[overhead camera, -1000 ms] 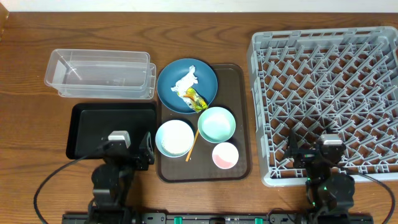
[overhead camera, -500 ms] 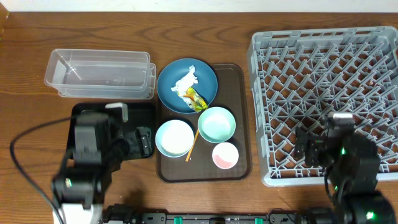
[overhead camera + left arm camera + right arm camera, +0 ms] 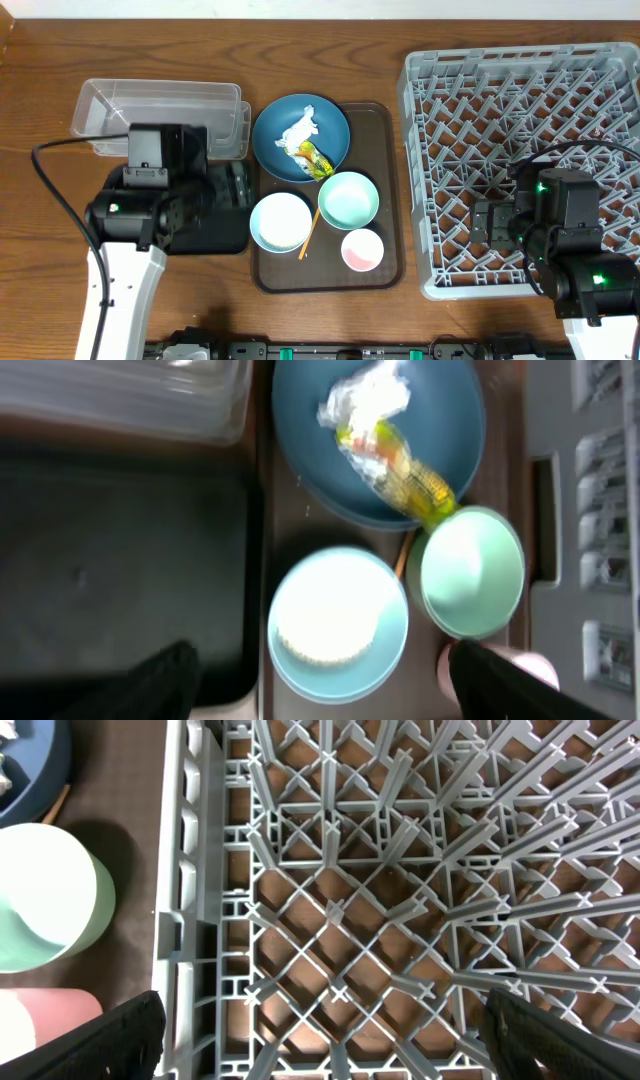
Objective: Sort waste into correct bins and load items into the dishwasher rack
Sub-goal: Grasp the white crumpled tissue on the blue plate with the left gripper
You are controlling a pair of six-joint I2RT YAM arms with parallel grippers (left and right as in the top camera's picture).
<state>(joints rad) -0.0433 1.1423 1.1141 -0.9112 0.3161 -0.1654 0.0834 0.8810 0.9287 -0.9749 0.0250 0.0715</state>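
The dark-blue plate (image 3: 301, 137) on the brown tray holds the crumpled white napkin (image 3: 301, 127) and the yellow-green wrapper (image 3: 316, 160); they also show in the left wrist view, napkin (image 3: 366, 398), wrapper (image 3: 402, 466). The white-blue bowl (image 3: 281, 221) holds white rice (image 3: 327, 624). The mint-green bowl (image 3: 349, 199), pink cup (image 3: 361, 249) and wooden stick (image 3: 309, 234) lie beside it. My left gripper (image 3: 235, 192) is open and empty over the black tray's (image 3: 135, 180) right side, left of the white-blue bowl. My right gripper (image 3: 488, 222) is open and empty over the grey rack's (image 3: 520, 80) front-left part.
The clear tub (image 3: 160, 118) stands behind the black tray. The brown serving tray (image 3: 385, 150) lies between the bins and the rack. The rack's left wall (image 3: 185, 870) is next to the mint-green bowl (image 3: 45, 900) and pink cup (image 3: 40, 1020).
Both arms have risen: the left has also reached forward over the black tray, the right is still over the rack's front-left corner. No object has moved.
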